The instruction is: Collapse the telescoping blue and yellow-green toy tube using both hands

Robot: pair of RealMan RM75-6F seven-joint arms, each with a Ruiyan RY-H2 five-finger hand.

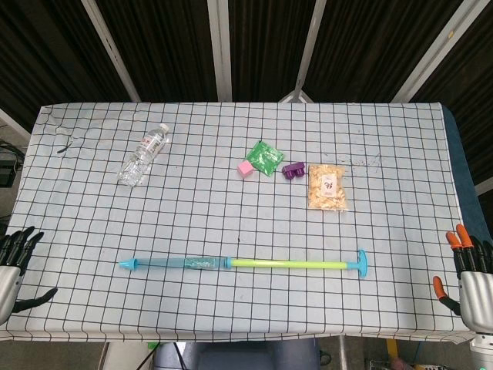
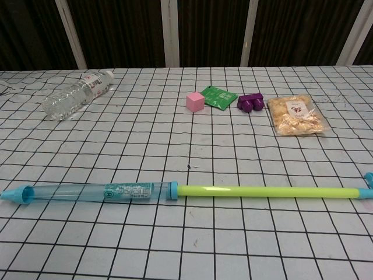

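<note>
- Head view: we see the tube [image 1: 245, 264] lying fully extended on the checked table [image 1: 231, 169], near the front edge, long axis running left to right, roughly parallel to that edge.
- Its blue barrel [image 1: 181, 264] forms the left half, ending in a small cap; the yellow-green rod [image 1: 286, 264] forms the right half, ending in a blue T-handle [image 1: 360, 264].
- Left hand [image 1: 14, 270] sits at the front left corner, fingers apart, holding nothing. Right hand [image 1: 471, 266] sits at the front right corner, orange-tipped fingers spread, also holding nothing.
- Both hands are well apart from the tube. The tube lies between them: barrel end toward the left hand, handle end toward the right.
- We judge the right hand somewhat nearer its end than the left is to the cap.
- Further back: a bottle [image 1: 144, 154] on its side, a pink cube [image 1: 245, 168], a green packet [image 1: 265, 157], a purple block [image 1: 293, 170], a snack bag [image 1: 328, 188]. All well clear of the tube.
- Chest view: neither hand shows. The tube spans almost the whole frame, cap at far left, handle cut by the right edge.
- The joint collar [image 2: 173, 189] sits just left of centre.
- Judgement: collapse not yet begun; each hand must come inward to its own end, then push along the axis.
</note>
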